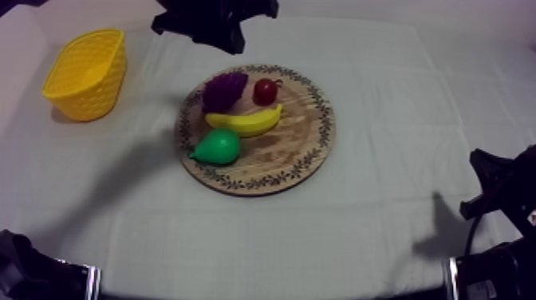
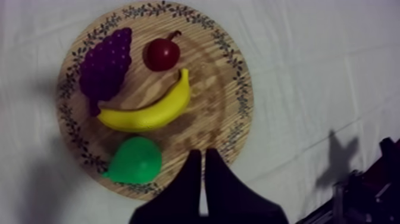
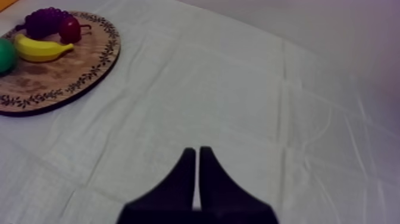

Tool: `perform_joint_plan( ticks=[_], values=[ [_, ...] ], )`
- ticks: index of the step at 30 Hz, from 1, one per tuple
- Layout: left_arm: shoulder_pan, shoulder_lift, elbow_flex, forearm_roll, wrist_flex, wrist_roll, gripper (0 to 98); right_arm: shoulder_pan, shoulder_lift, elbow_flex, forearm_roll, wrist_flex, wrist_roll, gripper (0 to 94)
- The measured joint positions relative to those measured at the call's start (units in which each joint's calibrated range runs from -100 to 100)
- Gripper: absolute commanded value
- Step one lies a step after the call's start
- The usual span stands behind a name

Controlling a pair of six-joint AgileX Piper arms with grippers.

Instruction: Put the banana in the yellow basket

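My left pincer [image 2: 200, 154] has its two black fingers pressed together into a narrow wedge, holding nothing. It hangs over the rim of the round wooden board with the patterned rim [image 2: 229, 89]. The green toy pear [image 2: 137, 161] lies well below its tips. The yellow curved toy banana [image 2: 149, 113] lies on the board well below them too. Farther off are the purple bunch of grapes [image 2: 106, 65] and the small red fruit [image 2: 162, 55]. The yellow basket [image 1: 86, 73] stands on the bench well apart from the board. My right pincer [image 3: 197, 150] is likewise closed and empty over the grey-white cloth [image 3: 238, 89], with the board well away from its tips.
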Motion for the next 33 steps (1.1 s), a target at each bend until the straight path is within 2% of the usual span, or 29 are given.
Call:
perform_joint_plan(
  ticks=[5, 12, 17, 21, 26, 33],
  values=[
    [-0.3, 0.5, 0.6, 0.26, 0.1, -6.5, 0.0, 0.0, 0.0, 0.0, 0.0, 0.0, 0.0, 0.4],
    [-0.4, 0.9, 2.3, -1.56, 0.6, -20.5, 0.9, 0.0, 0.0, 0.0, 0.0, 0.0, 0.0, 0.4],
    [-0.5, 0.7, 2.7, -2.61, 1.8, -29.2, 11.8, 0.0, 0.0, 0.0, 0.0, 0.0, 0.0, 0.4],
    [-0.7, 0.5, 1.8, -3.07, 3.7, -34.4, 25.4, 0.0, 0.0, 0.0, 0.0, 0.0, 0.0, 0.4],
    [-1.5, 0.1, 1.1, -2.95, 6.2, -37.7, 42.2, 0.0, 0.0, 0.0, 0.0, -0.1, 0.0, 0.4],
    [-1.5, 1.2, 1.9, -3.21, 8.3, -36.6, 52.4, 0.0, 0.0, 0.0, 0.0, -0.1, 0.0, 0.4]
  ],
)
